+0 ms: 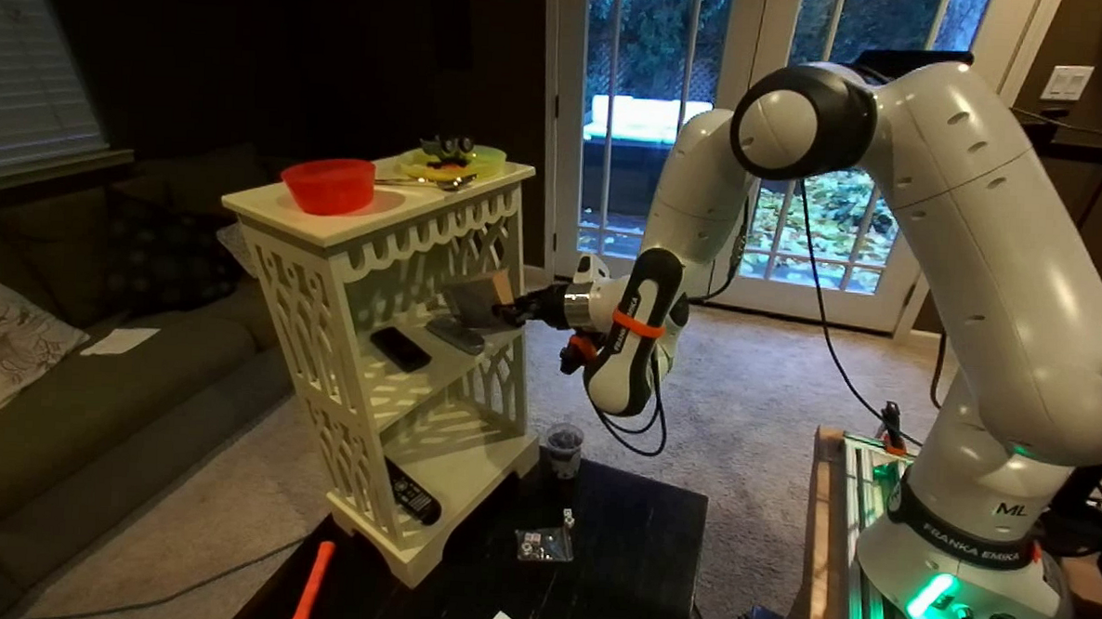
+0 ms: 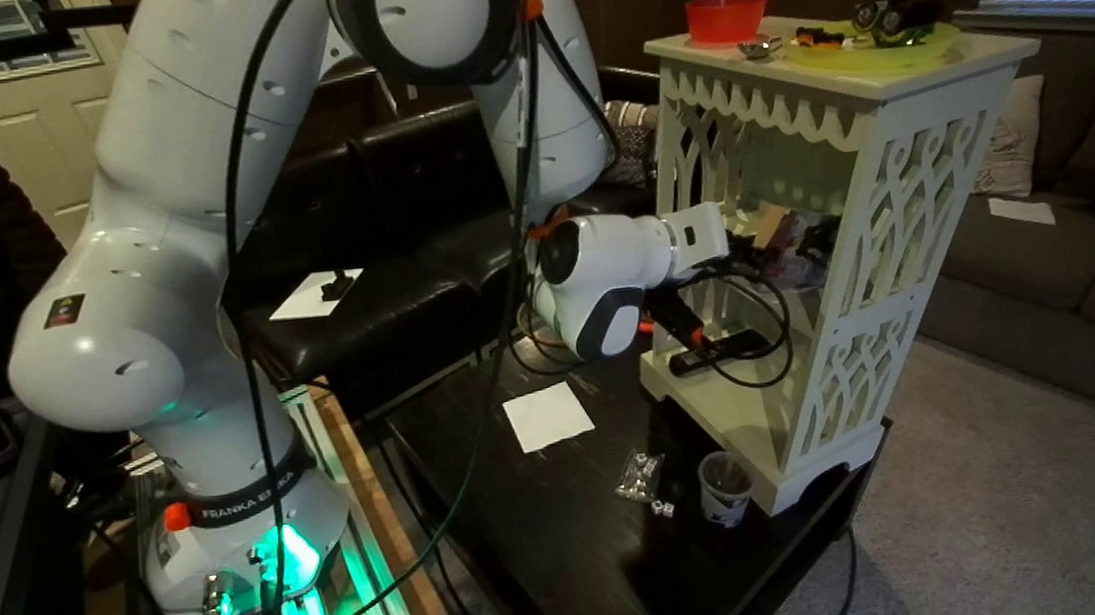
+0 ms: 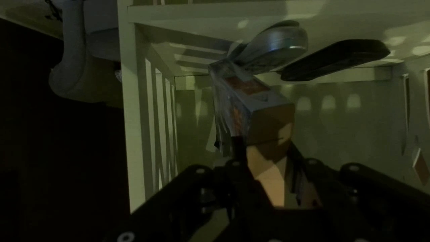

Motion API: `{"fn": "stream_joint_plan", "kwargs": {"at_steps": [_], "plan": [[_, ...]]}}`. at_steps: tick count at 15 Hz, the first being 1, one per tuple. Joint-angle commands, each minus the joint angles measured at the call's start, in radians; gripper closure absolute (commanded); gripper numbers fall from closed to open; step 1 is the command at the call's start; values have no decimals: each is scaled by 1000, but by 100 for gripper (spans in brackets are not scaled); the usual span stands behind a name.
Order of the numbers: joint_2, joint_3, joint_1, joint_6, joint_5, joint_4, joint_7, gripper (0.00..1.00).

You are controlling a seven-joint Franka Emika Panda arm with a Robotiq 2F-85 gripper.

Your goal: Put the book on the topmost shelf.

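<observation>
Placement step judged in hand: the rectangular book with tan page edges (image 3: pixel 268 127) is pinched between the black fingers (image 3: pixel 241 164), inside the topmost shelf (image 1: pixel 408 384) of the cream-white lattice-sided rack (image 1: pixel 425 220); shelf contact unconfirmed. Next move, presumably: seat, release, withdraw clear.

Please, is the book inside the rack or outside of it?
Inside, at least partly: in an exterior view, the book, held by the gripper, reaches into the upper tier of the rack. Whether fully, I cannot tell.
</observation>
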Motion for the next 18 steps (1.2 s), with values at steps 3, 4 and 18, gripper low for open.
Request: {"fn": "stream_joint_plan", "kwargs": {"at_steps": [3,4,18], "plan": [[134,-19,14,29,21,179,76,93],[153,-21,15,29,30,207,79,93],[274,-41,21,-36,60,344,84,12]]}}
